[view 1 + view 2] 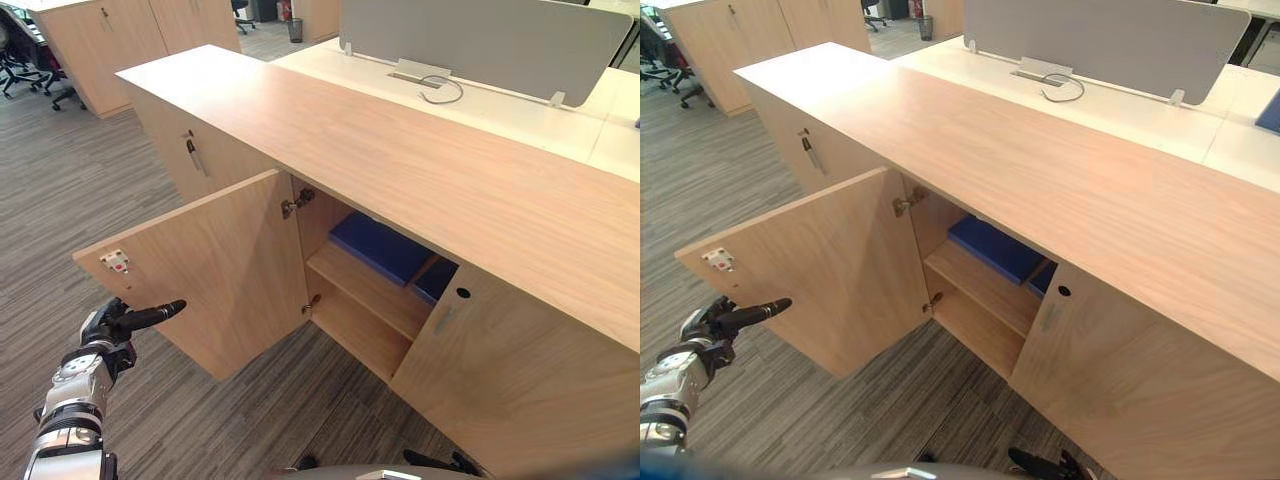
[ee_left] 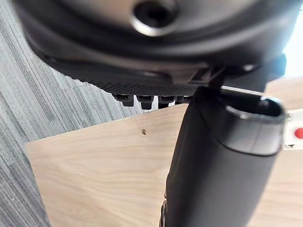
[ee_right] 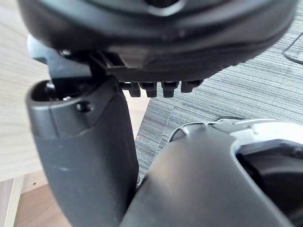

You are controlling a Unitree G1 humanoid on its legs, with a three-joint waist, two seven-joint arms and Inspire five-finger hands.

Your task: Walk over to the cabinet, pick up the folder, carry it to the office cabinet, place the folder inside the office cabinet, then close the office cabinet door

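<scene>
Inside, blue folder (image 1: 380, 246) lies on shelf (image 1: 362, 292); door (image 1: 215, 275) bears red-dotted tag (image 1: 115, 261).

folder (image 1: 380, 247): blue | cabinet (image 1: 400, 150): pale wood grain | carpet (image 1: 60, 200): grey, streaked | left hand (image 1: 106, 327): black

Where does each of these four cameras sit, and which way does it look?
Left eye view: on the head, looking down at the office cabinet, open door, blue folder inside; left hand lower left.
Right eye view: beside it, same scene, same hand.
Left wrist view: on the left wrist, facing the door closely, past the hand.
Right wrist view: on the right wrist, facing carpet past the right hand.
Shared: eye views and left wrist view show the door.
</scene>
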